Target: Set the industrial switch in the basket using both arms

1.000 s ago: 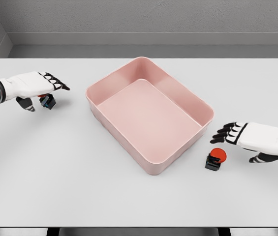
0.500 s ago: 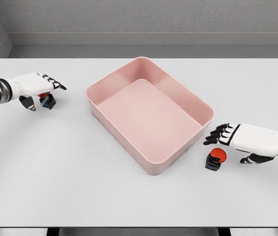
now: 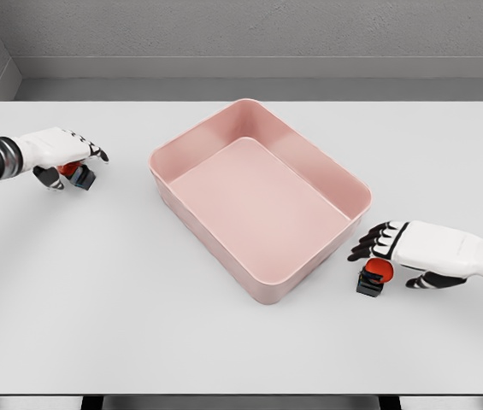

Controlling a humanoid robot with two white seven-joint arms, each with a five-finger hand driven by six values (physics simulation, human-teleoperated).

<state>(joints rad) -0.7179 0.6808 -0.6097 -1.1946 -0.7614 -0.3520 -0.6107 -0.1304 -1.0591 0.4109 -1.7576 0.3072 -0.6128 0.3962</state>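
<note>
Hands (image 3: 61, 154) (image 3: 399, 248) hover over unlabelled switches (image 3: 79, 174) (image 3: 374, 277) (pink basket (image 3: 354, 184) between).

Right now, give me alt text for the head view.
A pink basket sits empty mid-table, angled. The left hand hovers over a red-and-black switch at far left; the right hand reaches over a second switch by the basket's near right corner. Neither switch is lifted.

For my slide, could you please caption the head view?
Left hand and right hand each over a red-capped switch, flanking the empty pink basket.
</note>
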